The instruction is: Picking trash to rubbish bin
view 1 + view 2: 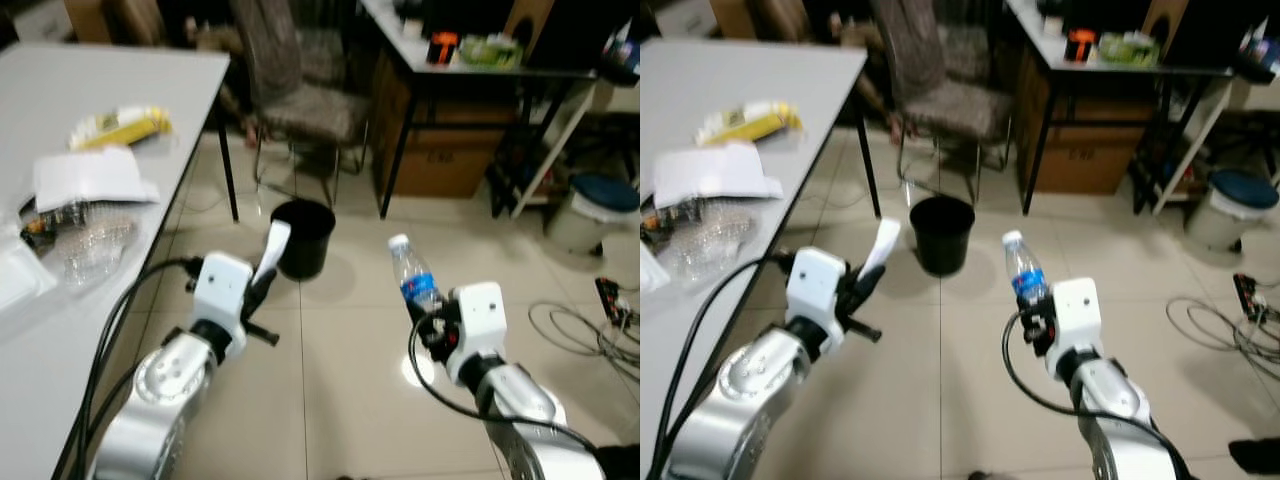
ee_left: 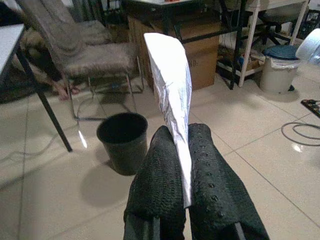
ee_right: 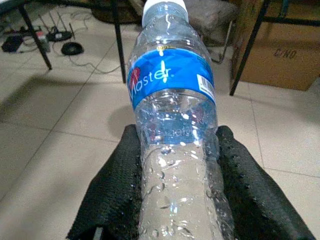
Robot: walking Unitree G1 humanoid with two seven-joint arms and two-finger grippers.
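Tiled floor at frame centre is carrying the black bin [image 1: 302, 238]. Left gripper [image 2: 184, 165] is pinching white paper [image 2: 172, 95]; right gripper [image 3: 175, 165] is clasping the water bottle [image 3: 172, 100]. Carrying step; next, positioning each over the bin, then releasing.

The rubbish bin [image 1: 302, 238] stands on the floor [image 1: 340, 380] ahead, between the two arms and in front of a chair [image 1: 300, 90]. The left gripper [image 1: 262, 280] holds a paper scrap [image 1: 276, 245] just before the bin; the right gripper [image 1: 432, 325] holds a bottle [image 1: 412, 277] to the bin's right. A worktop [image 1: 150, 70] with litter lies on the left.
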